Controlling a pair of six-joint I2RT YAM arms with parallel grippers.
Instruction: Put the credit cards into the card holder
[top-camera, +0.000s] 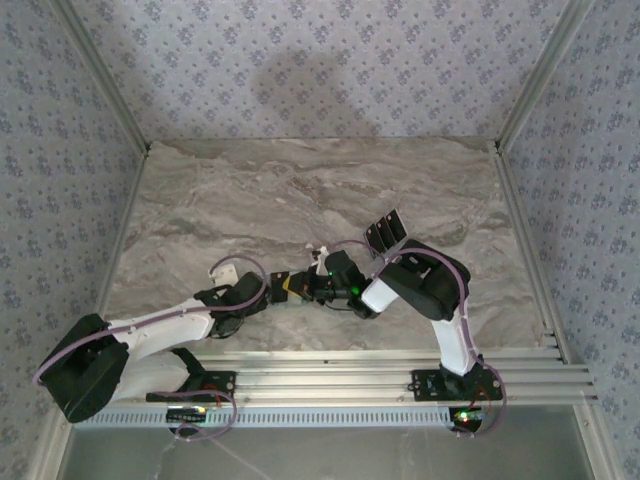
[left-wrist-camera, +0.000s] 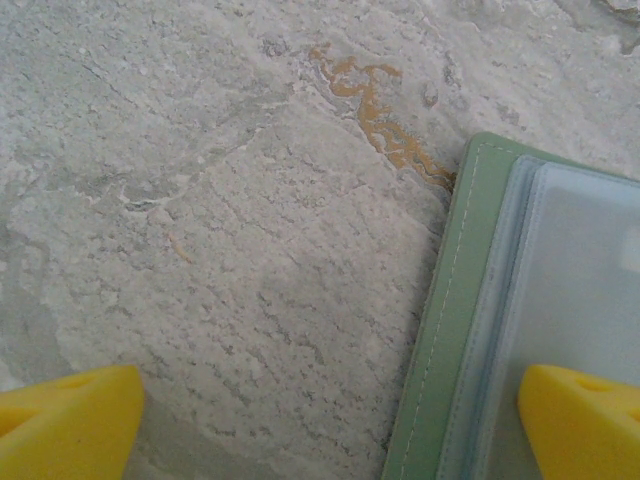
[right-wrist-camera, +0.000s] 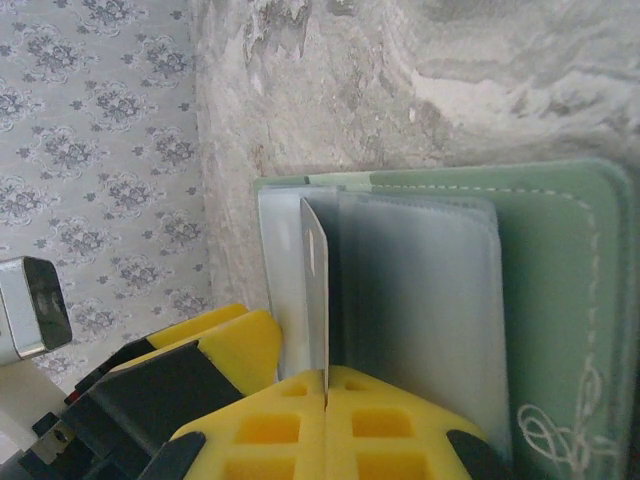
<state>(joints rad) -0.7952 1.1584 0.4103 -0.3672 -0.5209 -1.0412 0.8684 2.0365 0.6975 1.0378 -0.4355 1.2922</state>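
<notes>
My R gripper clamped on one credit card, edge-on over card holder clear sleeves. L gripper wide open, straddling holder edge; other cards farther, to right.

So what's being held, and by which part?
The right jaws pinch one credit card by its near edge; the left jaws stand open, holding nothing.

Stitched card holder matt leatherette, perhaps; sleeves cloudy smooth plastic; table stone-look, rough.
</notes>
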